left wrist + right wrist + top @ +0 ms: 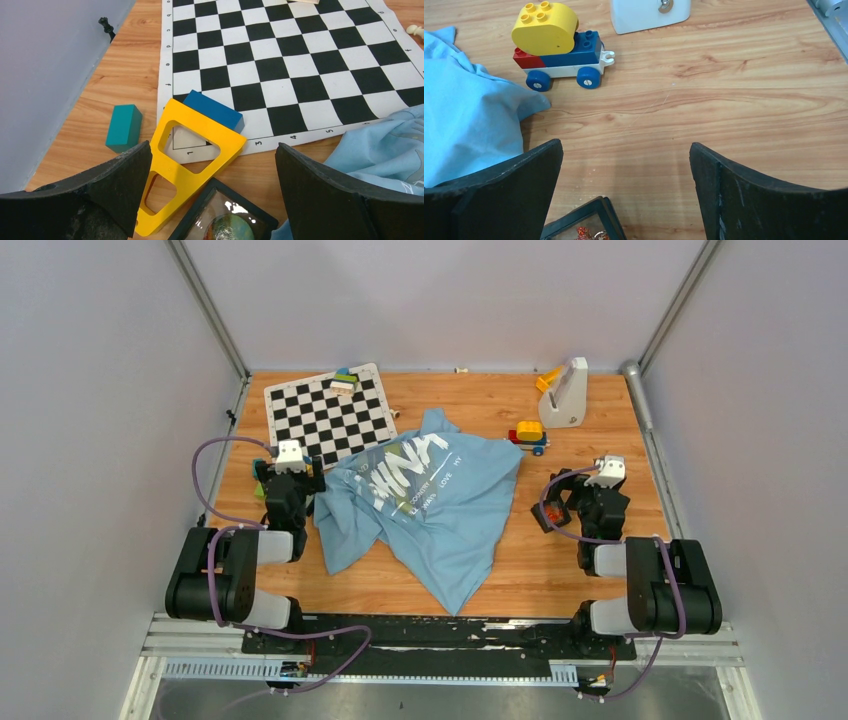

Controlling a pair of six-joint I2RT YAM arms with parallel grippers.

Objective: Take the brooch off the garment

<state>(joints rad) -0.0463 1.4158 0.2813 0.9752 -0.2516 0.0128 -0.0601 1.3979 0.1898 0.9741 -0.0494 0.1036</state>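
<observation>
The garment [430, 505], a light blue T-shirt with white lettering, lies crumpled at the table's middle. Its edge shows in the left wrist view [385, 150] and in the right wrist view [464, 120]. I see no brooch on the cloth in any view. A tiny orange-red brooch [583, 233] lies inside a black-framed case [606, 212] just under my right gripper [625, 150], which is open and empty. In the top view the case [553, 513] sits beside the right gripper [590, 495]. My left gripper [288, 480] is open and empty at the shirt's left edge [212, 150].
A yellow triangular frame [192, 160], a blue block [215, 110], a teal block [124, 127] and another black-framed case [225, 220] lie under the left gripper. The chessboard [330, 418] is at the far left. A toy block car [556, 47] and a white stand [565, 392] are at the far right.
</observation>
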